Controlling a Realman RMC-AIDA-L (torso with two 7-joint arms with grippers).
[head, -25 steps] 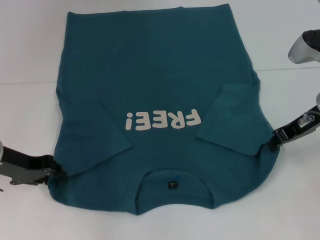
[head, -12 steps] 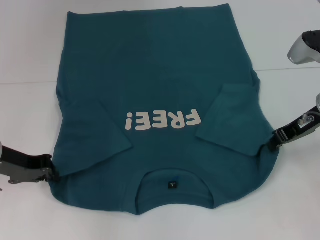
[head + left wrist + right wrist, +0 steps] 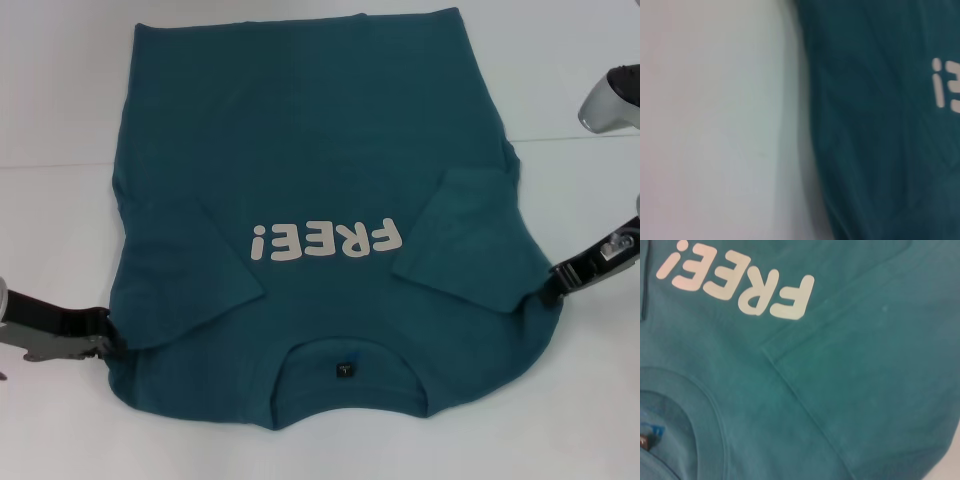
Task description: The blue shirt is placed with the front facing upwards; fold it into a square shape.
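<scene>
**Sleeves in, shoulders next**

I judge the sleeve fold done: both sleeves lie turned in over the chest of the blue shirt, which is spread flat on the white worktop, collar nearest me, hem far. My left gripper touches the left shoulder edge; my right gripper touches the right shoulder edge. Both are clenched on cloth. Next, I think, both must carry the shoulders toward the hem. The shirt is dark teal, white "FREE!" lettering reading upside down, small black neck label.
</scene>
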